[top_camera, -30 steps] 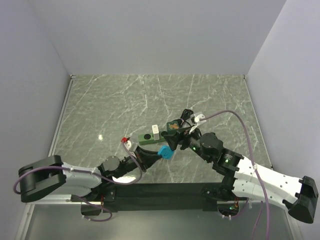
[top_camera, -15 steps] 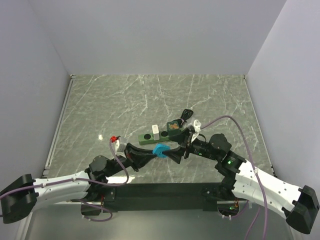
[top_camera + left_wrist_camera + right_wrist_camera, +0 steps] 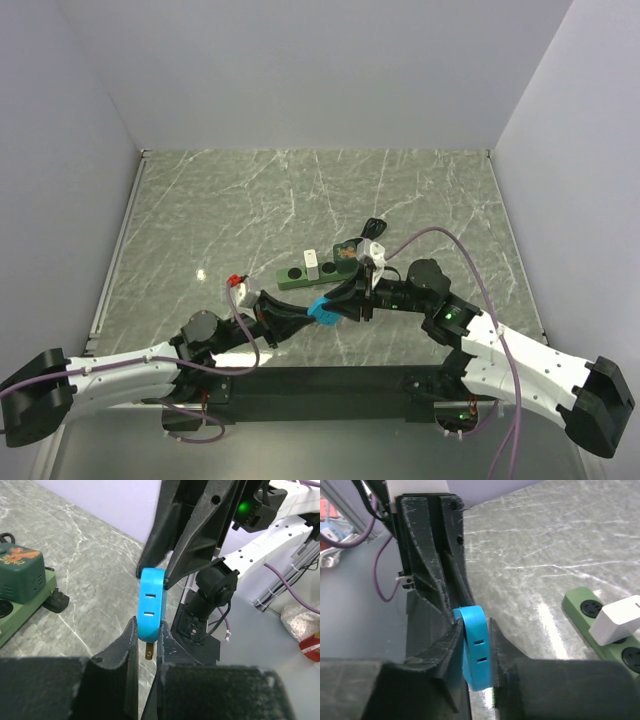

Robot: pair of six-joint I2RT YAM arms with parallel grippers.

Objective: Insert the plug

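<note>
The left end effector (image 3: pixel 145 630) is clamped fully down on the lower end of the blue plug (image 3: pixel 151 602). The right end effector (image 3: pixel 474 630) has its two fingers against the plug's opposite faces at the other end, narrowed to about the plug's thickness; it looks like a grip, though how firm it is I cannot tell. The plug hangs in the air between the two, above the near part of the desk (image 3: pixel 250 200). A brass prong (image 3: pixel 148 652) points down between the left fingers.

The plug looks like a small, hard plastic body: light, stiff and smooth on its broad faces, so it could pivot or slide under a light pinch. The flat sides are the place to take it, well clear of the prong end, which must stay free.

Beyond it lies the green power strip (image 3: pixel 297 276), flat on the desk with a white adapter (image 3: pixel 312 264) already seated in it. A dark green block (image 3: pixel 17 572) sits at the strip's far end.
</note>
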